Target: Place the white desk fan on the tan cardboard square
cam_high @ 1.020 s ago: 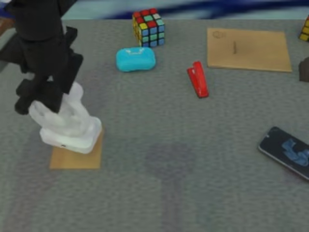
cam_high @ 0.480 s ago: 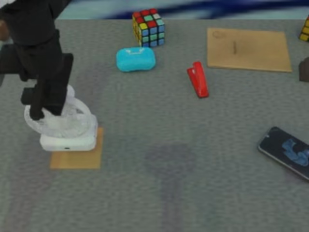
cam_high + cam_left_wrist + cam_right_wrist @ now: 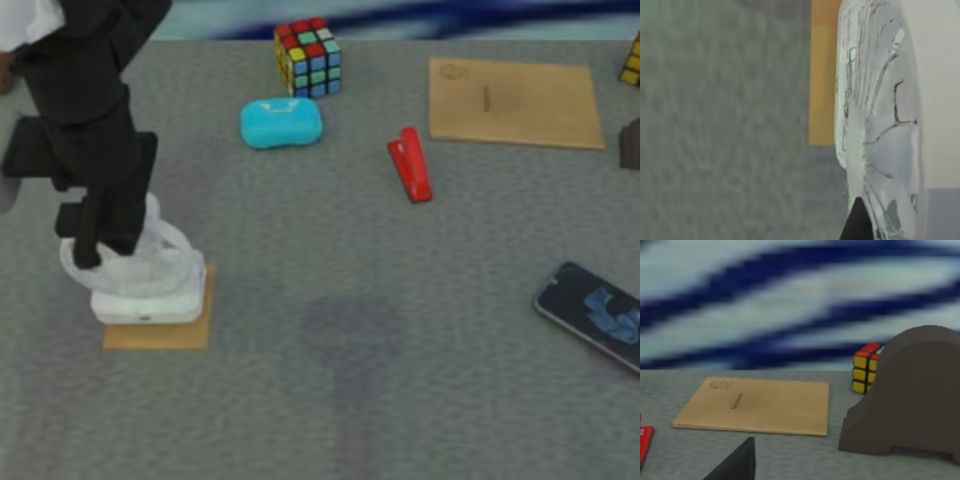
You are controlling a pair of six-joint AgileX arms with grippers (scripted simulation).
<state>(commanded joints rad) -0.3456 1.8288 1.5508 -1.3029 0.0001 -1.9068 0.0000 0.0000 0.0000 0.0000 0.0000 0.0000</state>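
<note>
So the white desk fan (image 3: 140, 280) sits with its base on the tan cardboard square (image 3: 160, 332), covering most of it; a strip of cardboard shows at the near edge and along the right. Around the fan the grey table (image 3: 330, 400) is bare, with lots of open room toward the near edge and to the right of the fan. Well right of the fan lies a dark phone (image 3: 592, 315). Farther back from the fan are a blue soap bar (image 3: 281, 122), a red stapler (image 3: 410, 164), a colour cube (image 3: 307, 56) and a larger pale cardboard sheet (image 3: 515, 102). My left gripper (image 3: 100, 215) hangs right over the fan's grille head, touching or nearly so; can't tell how wide the jaws are. My right arm stays out of the top view.
</note>
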